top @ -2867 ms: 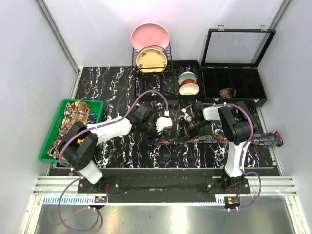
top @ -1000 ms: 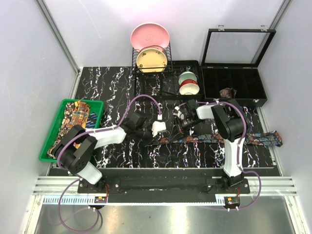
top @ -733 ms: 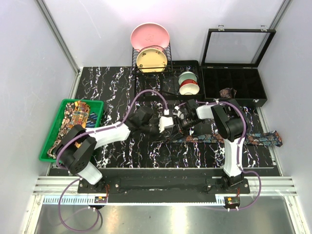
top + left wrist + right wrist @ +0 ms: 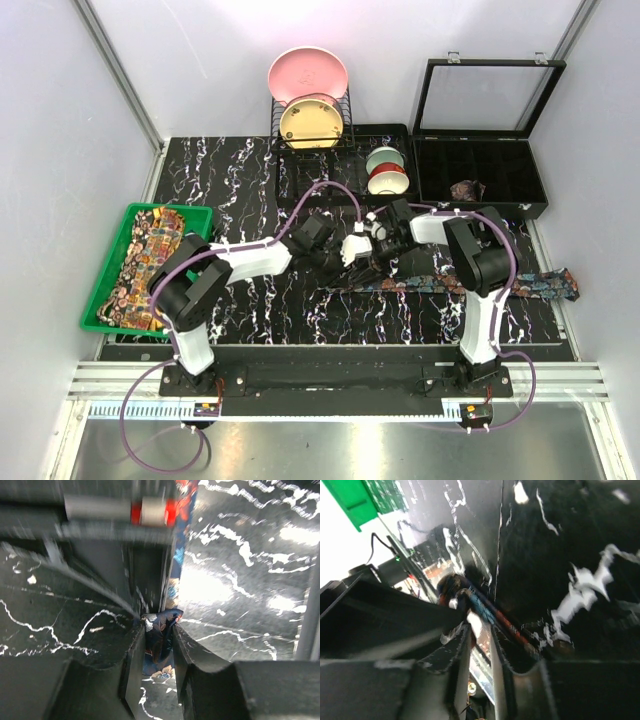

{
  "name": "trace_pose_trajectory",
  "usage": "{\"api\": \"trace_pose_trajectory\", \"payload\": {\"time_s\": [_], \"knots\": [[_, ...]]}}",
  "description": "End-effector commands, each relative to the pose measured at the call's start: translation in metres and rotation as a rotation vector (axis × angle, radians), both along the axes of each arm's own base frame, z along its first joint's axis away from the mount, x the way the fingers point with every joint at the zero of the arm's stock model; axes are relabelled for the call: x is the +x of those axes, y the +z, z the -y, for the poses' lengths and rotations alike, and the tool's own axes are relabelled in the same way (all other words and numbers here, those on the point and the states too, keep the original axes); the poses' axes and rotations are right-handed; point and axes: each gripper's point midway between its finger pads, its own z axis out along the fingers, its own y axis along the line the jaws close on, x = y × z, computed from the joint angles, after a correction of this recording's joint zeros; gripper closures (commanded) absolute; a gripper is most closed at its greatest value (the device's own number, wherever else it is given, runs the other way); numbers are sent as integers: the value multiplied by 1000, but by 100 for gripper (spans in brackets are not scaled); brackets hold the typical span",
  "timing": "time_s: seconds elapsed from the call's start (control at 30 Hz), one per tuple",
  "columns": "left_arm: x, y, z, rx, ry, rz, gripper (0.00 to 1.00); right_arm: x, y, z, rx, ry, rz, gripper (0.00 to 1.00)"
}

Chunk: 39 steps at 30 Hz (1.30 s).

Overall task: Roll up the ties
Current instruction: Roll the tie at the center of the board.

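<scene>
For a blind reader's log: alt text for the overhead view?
The left gripper and right gripper meet at the left end of a dark tie lying across the table. More ties fill a green tray at left; bowls and an open case sit behind.

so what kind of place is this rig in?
Likely a lab robot cell, not a home: blank white walls on aluminium framing, plus staged props, a dish rack and green tray of ties.
</scene>
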Motion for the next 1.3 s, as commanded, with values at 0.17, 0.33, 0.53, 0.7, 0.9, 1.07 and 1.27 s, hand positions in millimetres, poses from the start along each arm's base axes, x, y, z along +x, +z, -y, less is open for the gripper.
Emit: {"api": "trace_pose_trajectory", "payload": {"time_s": [0.17, 0.33, 0.53, 0.7, 0.9, 1.07, 1.27], "knots": [[-1, -29, -15, 108, -13, -12, 65, 4, 46, 8, 65, 14, 82, 46], [-1, -25, -15, 84, -26, -20, 64, 4, 31, 4, 69, 20, 50, 55], [-4, -20, -14, 28, -48, -45, 64, 10, 13, 1, 50, 9, 60, 64], [1, -19, -18, 31, -43, -43, 64, 10, 5, -4, 57, 9, 45, 62], [0, -20, -17, 26, -52, -43, 64, 11, 11, -14, 73, 15, 52, 67], [0, -19, -18, 25, -55, -35, 64, 12, 20, -19, 94, 13, 53, 69], [0, -20, -18, 25, -56, -34, 64, 4, 6, -20, 63, 23, 26, 69]]}}
